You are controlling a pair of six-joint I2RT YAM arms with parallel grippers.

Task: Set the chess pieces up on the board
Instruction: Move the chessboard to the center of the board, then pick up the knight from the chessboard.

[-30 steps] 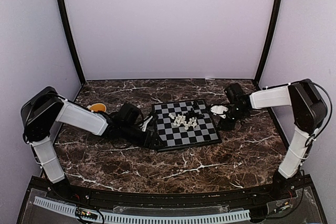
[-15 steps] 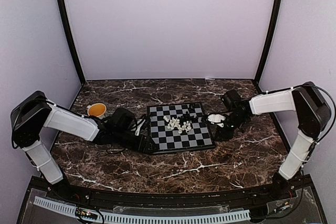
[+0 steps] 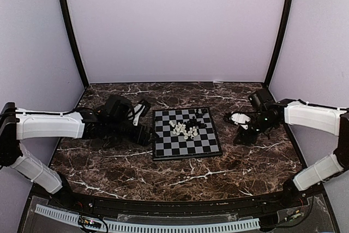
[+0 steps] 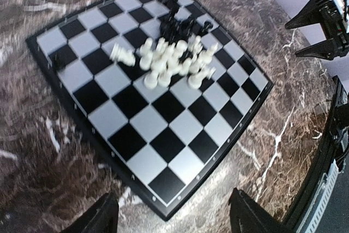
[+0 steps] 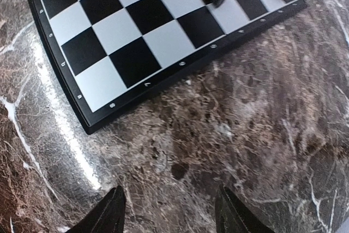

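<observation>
Board (image 3: 185, 147) lies between | left gripper (image 4: 174, 219) wide, empty | right gripper (image 5: 170, 214) wide, empty

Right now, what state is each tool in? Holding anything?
The left tool is open, holding nothing.
The right tool is open, holding nothing.

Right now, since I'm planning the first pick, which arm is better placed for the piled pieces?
Probably left: the left gripper, open, sits by the board edge, near the white pieces; the right gripper stands farther off.
</observation>
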